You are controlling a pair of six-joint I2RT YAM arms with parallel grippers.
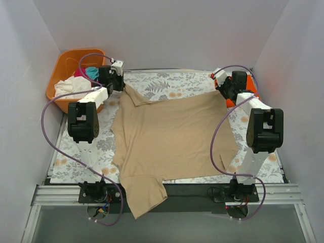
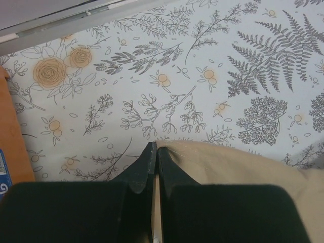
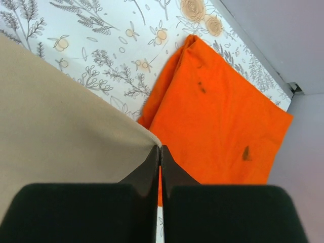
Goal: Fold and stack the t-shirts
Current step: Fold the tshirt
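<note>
A large tan t-shirt lies spread flat on the floral table cover, its near left sleeve hanging over the near edge. My left gripper is at its far left corner, shut on the tan hem, with cloth showing between the fingers. My right gripper is at the far right corner, shut with the tan corner pinched at its fingertips. A folded bright orange t-shirt lies just beyond the right gripper; in the top view the arm mostly hides it.
An orange plastic basket stands at the far left corner, holding white, magenta and teal shirts. Grey walls close in the table on three sides. The floral cover shows between the grippers.
</note>
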